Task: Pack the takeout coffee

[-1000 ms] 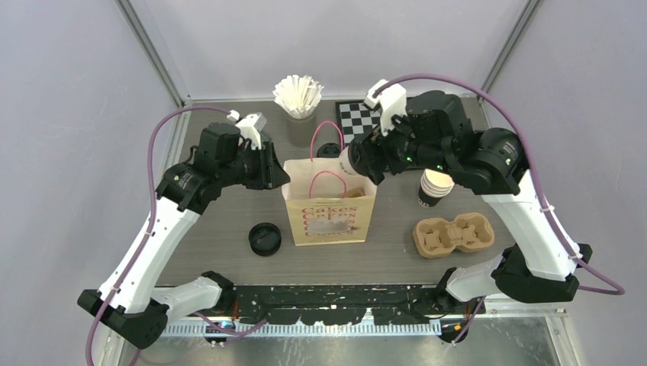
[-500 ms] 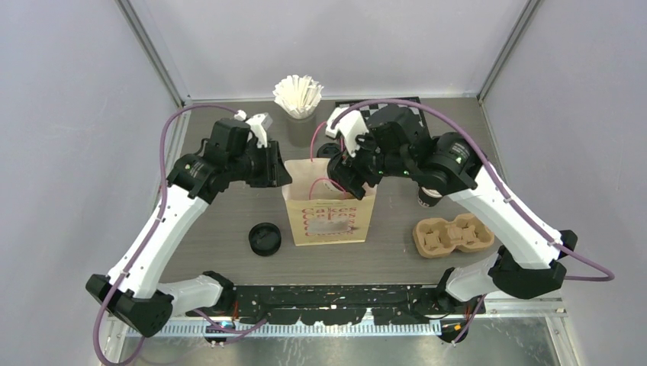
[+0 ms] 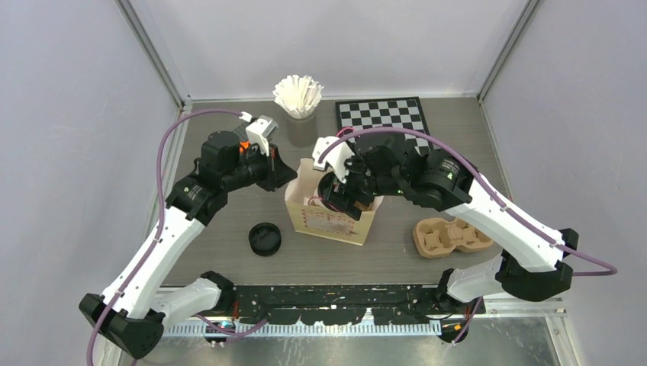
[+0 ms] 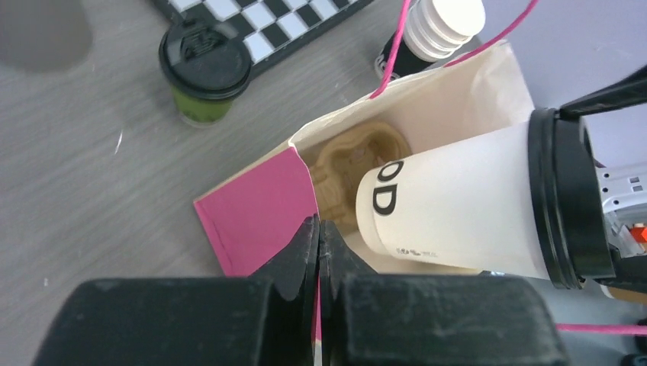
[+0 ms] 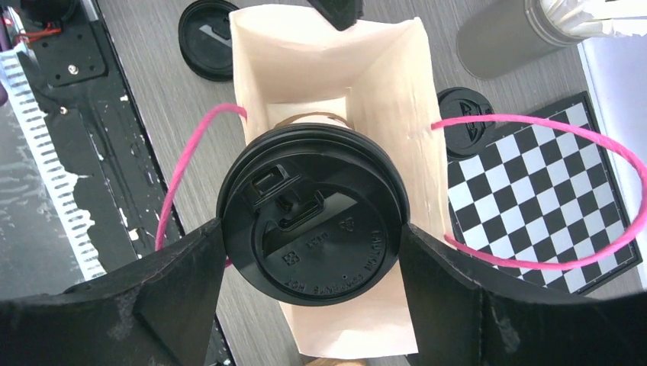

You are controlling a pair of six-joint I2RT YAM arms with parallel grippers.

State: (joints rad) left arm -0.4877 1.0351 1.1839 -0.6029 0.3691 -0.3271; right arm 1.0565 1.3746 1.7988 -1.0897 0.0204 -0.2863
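The paper bag [image 5: 381, 76] is held by its rim in the left pincer [image 4: 319, 236], which is pressed shut on it. The white, black-lidded coffee cup [image 4: 458, 206] is clamped in the right pincer [image 5: 313, 229], its base within the bag's mouth. A slow, upright descent onto the pulp carrier [image 4: 358, 152] inside is advised. The grey wood-grain worktop [image 3: 381, 252] is enclosed by pale walls [image 3: 328, 38].

The white lidded cup [image 4: 458, 202] between the jaws of the right gripper [image 5: 311, 229] fills about half the mouth of the paper bag [image 5: 397, 99], leaving wide gaps at the ends. The pink handles [image 5: 519, 116] arch on either side, and the left gripper [image 4: 317, 232] pinches one rim. A pulp carrier [image 4: 355, 156] seems to sit inside. On the tabletop [image 3: 229, 255], a loose lid [image 3: 265, 239] lies left of the bag and a second carrier [image 3: 452, 235] right.
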